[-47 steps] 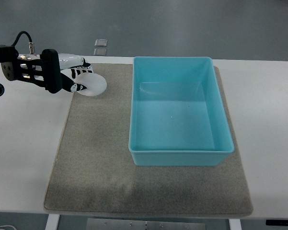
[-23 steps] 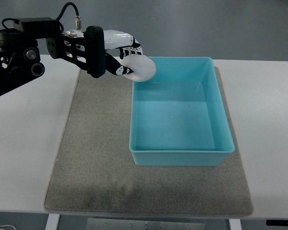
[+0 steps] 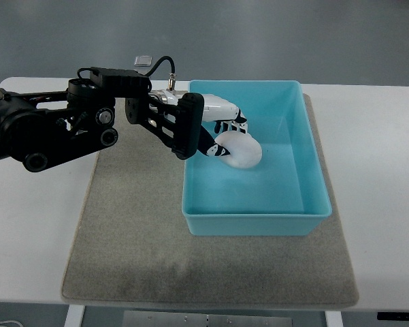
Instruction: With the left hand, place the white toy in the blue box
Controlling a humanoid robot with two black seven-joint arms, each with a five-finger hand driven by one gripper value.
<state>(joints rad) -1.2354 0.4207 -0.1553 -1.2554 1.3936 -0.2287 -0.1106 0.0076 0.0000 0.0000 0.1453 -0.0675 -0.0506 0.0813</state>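
My left hand [image 3: 226, 136] reaches in from the left and is shut on the round white toy [image 3: 241, 151]. It holds the toy over the left half of the open blue box [image 3: 313, 170], inside the box's outline and above its floor. The box stands on a grey mat [image 3: 136, 225]. The toy's underside and the fingers behind it are hidden. The right arm does not show.
The grey mat lies on a white table [image 3: 381, 204]. My left arm's black forearm [image 3: 54, 129] crosses the mat's upper left corner. A small grey square [image 3: 143, 60] lies on the floor beyond the table's far edge.
My left hand has carried the white toy to the right, from the mat's upper left corner, past the box's left rim, to over the box's inside.
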